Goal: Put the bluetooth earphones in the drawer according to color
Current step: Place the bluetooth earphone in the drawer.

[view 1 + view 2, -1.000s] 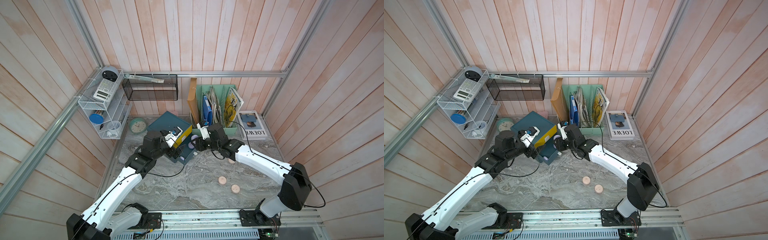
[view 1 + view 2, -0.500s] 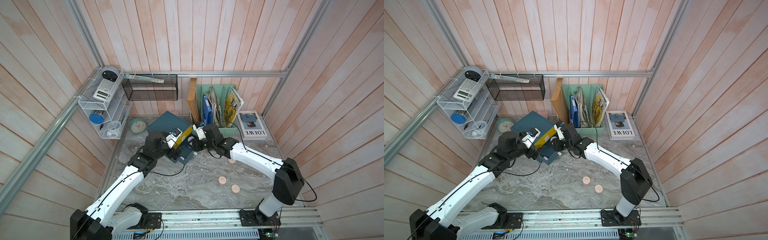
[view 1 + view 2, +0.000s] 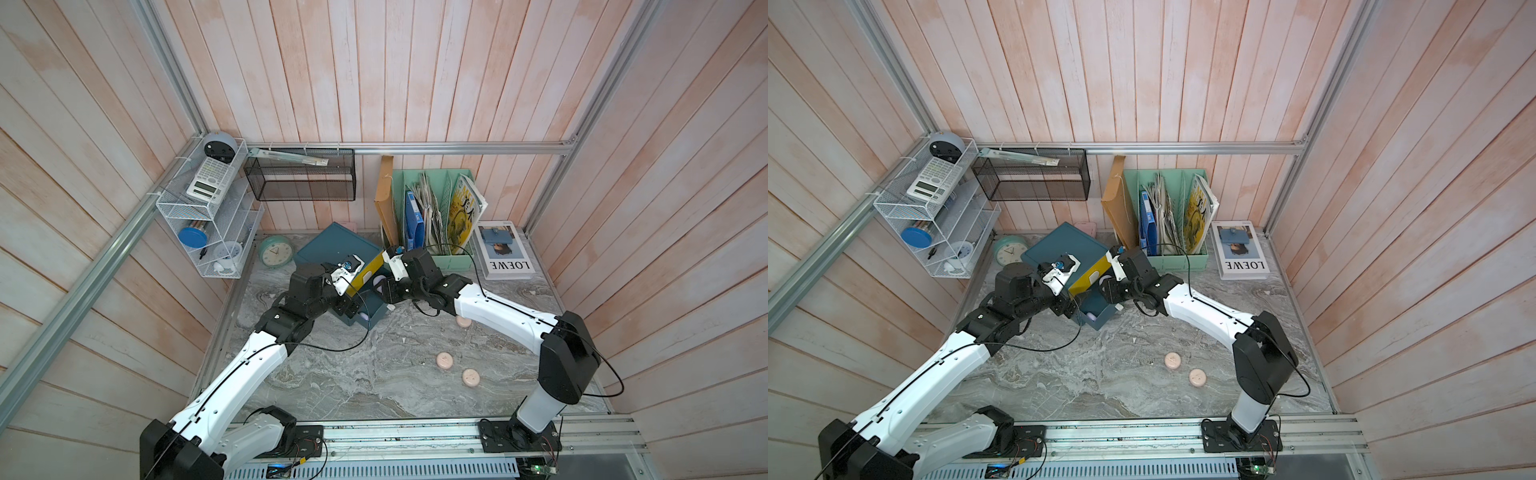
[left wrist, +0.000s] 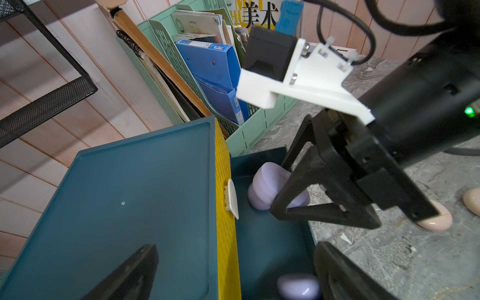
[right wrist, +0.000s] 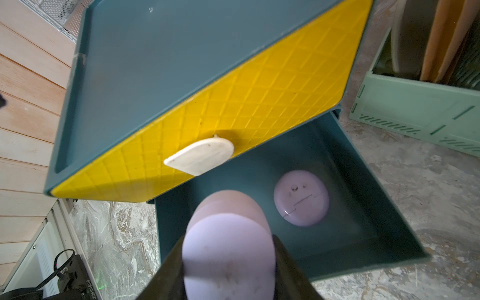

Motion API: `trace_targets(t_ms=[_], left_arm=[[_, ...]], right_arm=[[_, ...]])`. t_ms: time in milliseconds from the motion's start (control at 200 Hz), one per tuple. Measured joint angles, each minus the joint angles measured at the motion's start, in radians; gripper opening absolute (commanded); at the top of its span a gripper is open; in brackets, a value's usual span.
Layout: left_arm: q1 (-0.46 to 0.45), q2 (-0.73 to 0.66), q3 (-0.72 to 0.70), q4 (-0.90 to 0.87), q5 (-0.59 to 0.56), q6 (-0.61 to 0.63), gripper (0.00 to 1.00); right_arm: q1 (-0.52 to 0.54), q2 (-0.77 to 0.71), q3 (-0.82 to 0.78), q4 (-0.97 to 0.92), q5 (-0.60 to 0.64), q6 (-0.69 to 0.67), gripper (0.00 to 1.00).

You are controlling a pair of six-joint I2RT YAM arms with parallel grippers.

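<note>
a staged office-desk corner in a robot test cell: mint-green file rack (image 3: 437,261) of folders at the centre, calculator (image 3: 208,180) on a wire shelf (image 3: 179,211) at upper left, desk clock (image 3: 275,250), magazine (image 3: 503,251) (loewe cover), drawer chest (image 3: 332,246), all boxed in by plank walls (image 3: 415,75) and aluminium framing (image 3: 457,148).

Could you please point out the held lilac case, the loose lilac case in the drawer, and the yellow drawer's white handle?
held lilac case (image 5: 228,249): right wrist view, its broad face.
loose lilac case (image 5: 301,198): right wrist view, centre of top.
yellow drawer's white handle (image 5: 200,155): right wrist view, middle of tab.
</note>
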Motion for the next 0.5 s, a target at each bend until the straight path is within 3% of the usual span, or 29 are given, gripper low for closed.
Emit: trace_targets(t_ms=[330,500], left_arm=[[0.0,0.0,-0.006,0.0,-0.023,0.0,1.0],[0.0,-0.001,-0.011,0.015,-0.043,-0.001,1.0]], right_arm=[[0.0,0.016,0.008,-0.009,0.002,0.015,0.64],[0.0,0.016,0.008,-0.001,0.01,0.014,0.69]])
